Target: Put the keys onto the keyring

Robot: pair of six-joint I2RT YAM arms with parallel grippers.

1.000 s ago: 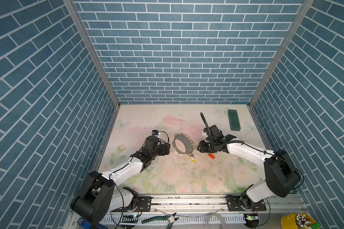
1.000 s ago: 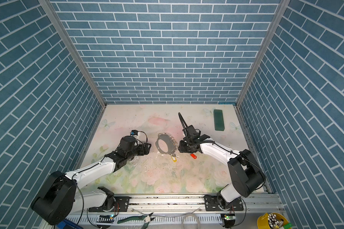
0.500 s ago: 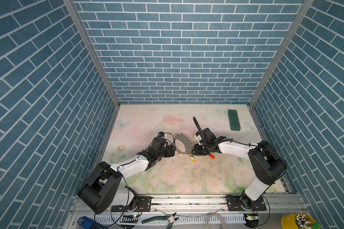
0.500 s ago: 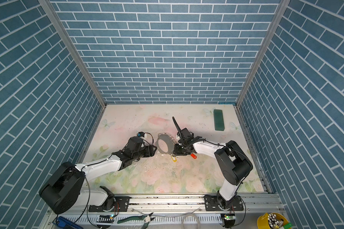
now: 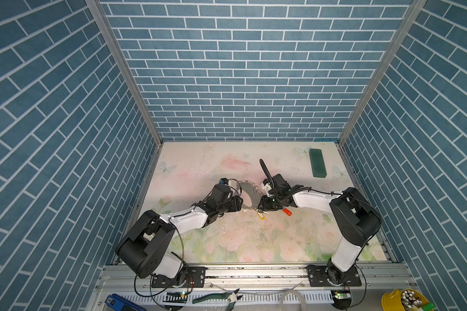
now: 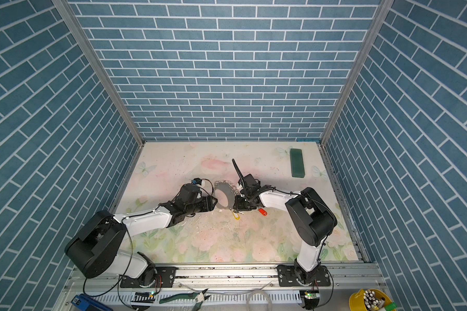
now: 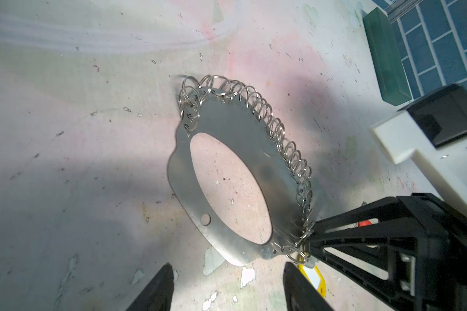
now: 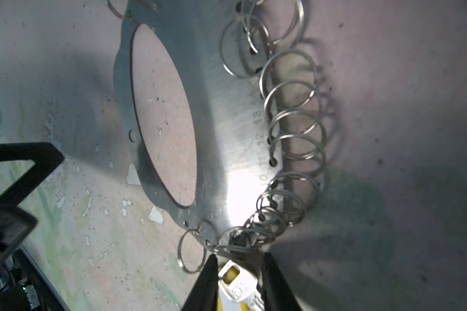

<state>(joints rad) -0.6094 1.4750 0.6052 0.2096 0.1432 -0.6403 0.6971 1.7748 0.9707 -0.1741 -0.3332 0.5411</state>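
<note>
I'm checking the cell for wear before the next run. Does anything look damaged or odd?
Yes. The print on the table is flaking, with pale chips lying beside the keyring. Its wire rings are bunched and overlapping at the end by the right hand.

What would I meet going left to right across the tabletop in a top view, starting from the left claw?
left claw → keyring → yellow key → red key → dark green block

Grey keyring (image 7: 227, 123), yellow key (image 5: 260, 215), red key (image 5: 287, 212), pastel floral table (image 5: 227, 242)
</note>
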